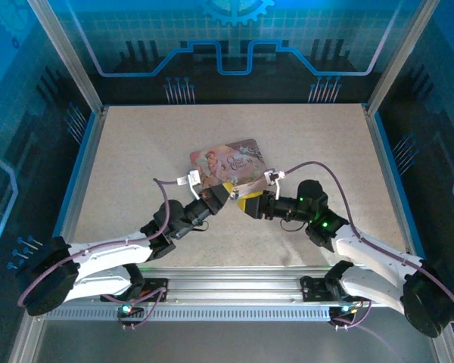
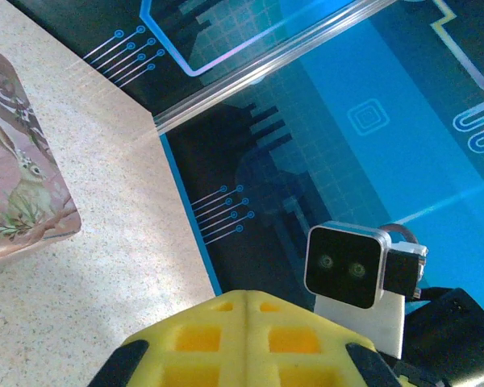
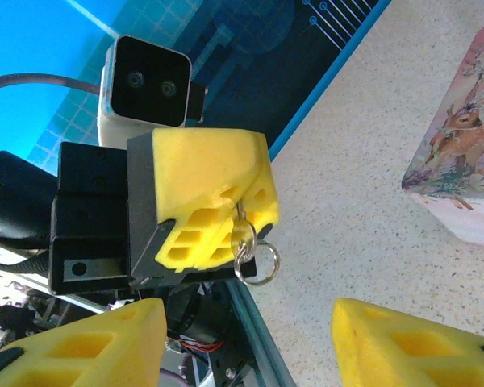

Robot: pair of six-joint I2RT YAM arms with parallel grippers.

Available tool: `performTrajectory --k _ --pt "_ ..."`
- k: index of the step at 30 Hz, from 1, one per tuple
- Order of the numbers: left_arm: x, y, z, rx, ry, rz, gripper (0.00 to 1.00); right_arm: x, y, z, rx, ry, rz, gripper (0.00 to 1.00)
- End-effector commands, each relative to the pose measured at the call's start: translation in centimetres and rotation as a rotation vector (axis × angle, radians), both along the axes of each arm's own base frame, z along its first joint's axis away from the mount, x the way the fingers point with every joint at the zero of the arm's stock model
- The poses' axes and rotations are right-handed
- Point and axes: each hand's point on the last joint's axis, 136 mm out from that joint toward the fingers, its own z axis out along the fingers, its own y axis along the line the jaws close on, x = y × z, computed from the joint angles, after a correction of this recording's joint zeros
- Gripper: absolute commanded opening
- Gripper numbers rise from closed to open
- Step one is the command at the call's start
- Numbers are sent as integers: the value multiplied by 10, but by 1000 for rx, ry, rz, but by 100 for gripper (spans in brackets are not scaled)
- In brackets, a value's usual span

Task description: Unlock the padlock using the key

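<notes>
Closest in the top view are the two arm bases at the near edge of the worktop (image 1: 136, 151). From them the arms reach inward until the left claw (image 1: 218, 198) and right claw (image 1: 248, 206) sit nose to nose near the middle. They are just short of the pink tin (image 1: 228, 159), and from up here I cannot tell how either claw is set.

From the left wrist, the left claw's yellow pads (image 2: 226, 339) press together along a thin seam, with the right arm's wrist camera (image 2: 345, 266) just beyond them. The tin (image 2: 16, 177) lies off to one side on the worktop.

From the right wrist, the right claw (image 3: 242, 343) stands wide apart with nothing between its fingers. Facing it, the left claw (image 3: 218, 210) is clamped on the key (image 3: 240, 216). A short grey sliver pokes out below the pads, and its key ring (image 3: 256, 260) dangles free.

Several things could go wrong from here:
- **Pivot or slip:** very little metal seems to be pinched in the soft foam, so any sideways push could swivel the key or work it loose.
- **Snagging:** the loose ring could catch on a right fingertip if the claws close in further.
- **Collision:** the claws are so near each other that a small misjudgement would knock them together or nudge the tin.
- **Nothing to meet the key:** the right claw carries no padlock.
</notes>
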Motion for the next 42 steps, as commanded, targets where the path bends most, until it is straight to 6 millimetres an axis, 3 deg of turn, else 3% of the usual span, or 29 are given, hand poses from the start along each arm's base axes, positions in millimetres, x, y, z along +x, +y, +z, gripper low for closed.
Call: performTrajectory --k 1,10,22,30,42 --pt "-2 -5 27 -37 -87 -12 0 1 6 29 64 -52 19 56" --pt "-2 -9 26 -44 -84 -19 0 7 13 25 68 -17 19 51" --pt "-1 -10 22 -58 -71 -17 0 8 20 18 55 14 35 31" --pt "-1 -6 19 -64 -64 -5 0 10 16 13 47 29 8 16" --pt "-3 1 17 -57 -66 12 0 16 1 12 50 33 -50 8"
